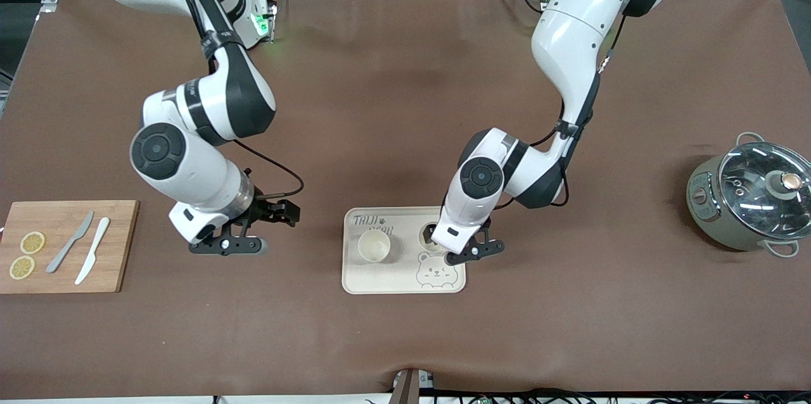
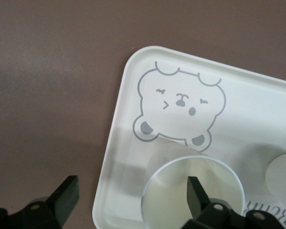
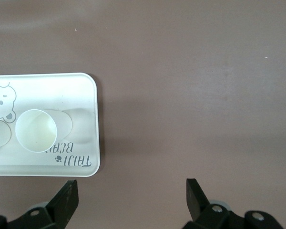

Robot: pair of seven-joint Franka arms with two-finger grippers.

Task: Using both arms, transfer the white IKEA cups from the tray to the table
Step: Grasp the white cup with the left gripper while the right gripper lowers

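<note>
Front view: a cream bear tray (image 1: 367, 284) lies on the brown table (image 1: 393, 106), about midway between the two ends and closer to the camera-side edge than to the edge where the bases stand. One white cup (image 1: 374, 246) stands upright on the tray, in the half toward the right arm's end. The second cup (image 1: 429, 237) is on the tray's other half, mostly hidden under the left gripper (image 1: 470, 253), which hangs low over that end of the tray. The right gripper (image 1: 250, 233) hovers over bare table between the tray and a wooden cutting board (image 1: 120, 246) at the right arm's end; the board carries two knives (image 1: 79, 247) and two lemon slices (image 1: 26, 254). A lidded pot (image 1: 747, 201) sits near the left arm's end.

Left wrist view: the left gripper (image 2: 131, 195) has its jaws spread wide with nothing clamped. One fingertip (image 2: 195, 191) shows over the open mouth of the second cup (image 2: 181, 191); the other fingertip is over the table just off the tray's rim (image 2: 115, 138). The printed bear face (image 2: 178, 107) lies just beside the cup.

Right wrist view: the right gripper (image 3: 131, 195) is likewise wide open and empty, over bare table. The first cup (image 3: 35, 130) stands on the tray (image 3: 93, 124), well apart from these jaws and off to one side of them.
</note>
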